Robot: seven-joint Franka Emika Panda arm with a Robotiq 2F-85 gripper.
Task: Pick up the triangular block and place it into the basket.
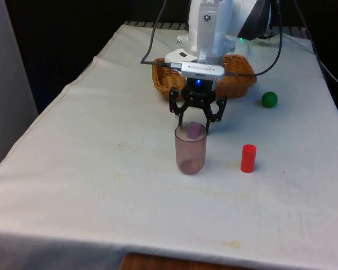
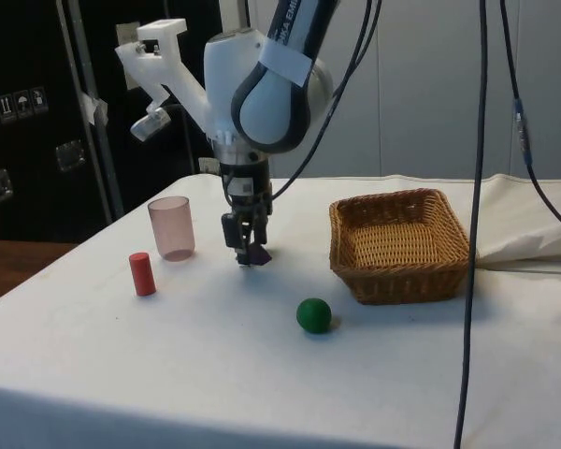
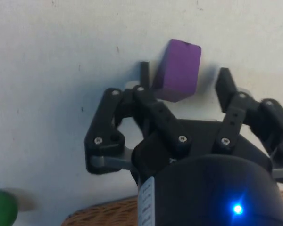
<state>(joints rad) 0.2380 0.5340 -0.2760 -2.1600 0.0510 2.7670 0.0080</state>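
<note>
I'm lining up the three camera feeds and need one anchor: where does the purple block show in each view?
Front view: the purple block sits between the gripper fingers, seen through the pink cup's rim.
Side view: block at the fingertips on the table, between cup and basket.
Wrist view: block between the open fingers.
Shared landmark: the green ball.

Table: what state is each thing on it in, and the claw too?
Gripper: open, down around the block.
Purple block: lying on the cloth, not yet gripped.
Basket: upright, empty.
Pink cup: upright, empty.
Red cylinder: standing on end.
Green ball: resting on the cloth.
</note>
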